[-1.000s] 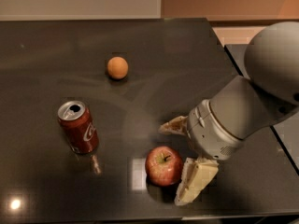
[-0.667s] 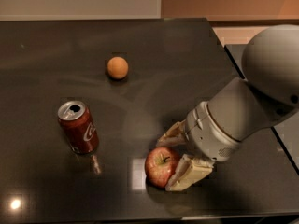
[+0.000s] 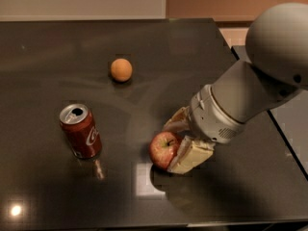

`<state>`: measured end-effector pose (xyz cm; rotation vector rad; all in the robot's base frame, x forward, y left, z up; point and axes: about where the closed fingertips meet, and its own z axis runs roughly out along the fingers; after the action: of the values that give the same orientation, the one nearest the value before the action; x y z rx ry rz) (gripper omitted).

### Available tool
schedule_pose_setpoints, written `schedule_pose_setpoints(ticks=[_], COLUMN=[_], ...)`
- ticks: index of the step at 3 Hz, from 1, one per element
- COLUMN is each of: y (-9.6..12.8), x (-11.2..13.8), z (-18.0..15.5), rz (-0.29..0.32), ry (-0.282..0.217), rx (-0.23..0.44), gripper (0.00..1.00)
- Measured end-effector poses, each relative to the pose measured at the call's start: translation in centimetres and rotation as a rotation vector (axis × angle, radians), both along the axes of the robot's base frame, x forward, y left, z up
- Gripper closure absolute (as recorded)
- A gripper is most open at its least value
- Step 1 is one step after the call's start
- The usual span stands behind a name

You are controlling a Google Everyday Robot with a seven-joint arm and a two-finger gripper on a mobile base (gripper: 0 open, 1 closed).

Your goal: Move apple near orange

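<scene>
The hand (image 3: 171, 147) seemingly clasps the apple (image 3: 161, 149), well apart from the orange (image 3: 121, 70).

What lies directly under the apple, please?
Dark table, showing the apple's reflection. Whether they touch is hidden by the apple itself and the gripper clamped around it.

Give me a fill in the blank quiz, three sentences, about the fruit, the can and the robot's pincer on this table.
The pincer grips the apple, whose skin is mostly ____. The soda can stands ____ on the dark table. Of the two fruits, the orange is the ____ one.
Missing words: red; upright; smaller.
</scene>
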<state>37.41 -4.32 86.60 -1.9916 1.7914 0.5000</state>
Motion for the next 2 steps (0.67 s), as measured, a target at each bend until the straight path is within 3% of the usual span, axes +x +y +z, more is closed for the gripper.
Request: schedule_pose_setpoints(ticks=[1,2], y=[-0.3,-0.5], x=[5.4,11.1], z=[1.8,3.1], rz=[-0.123,-0.23], ry=[-0.03,-0.052], rx=[0.003,0.02], gripper=[1.0,1.0])
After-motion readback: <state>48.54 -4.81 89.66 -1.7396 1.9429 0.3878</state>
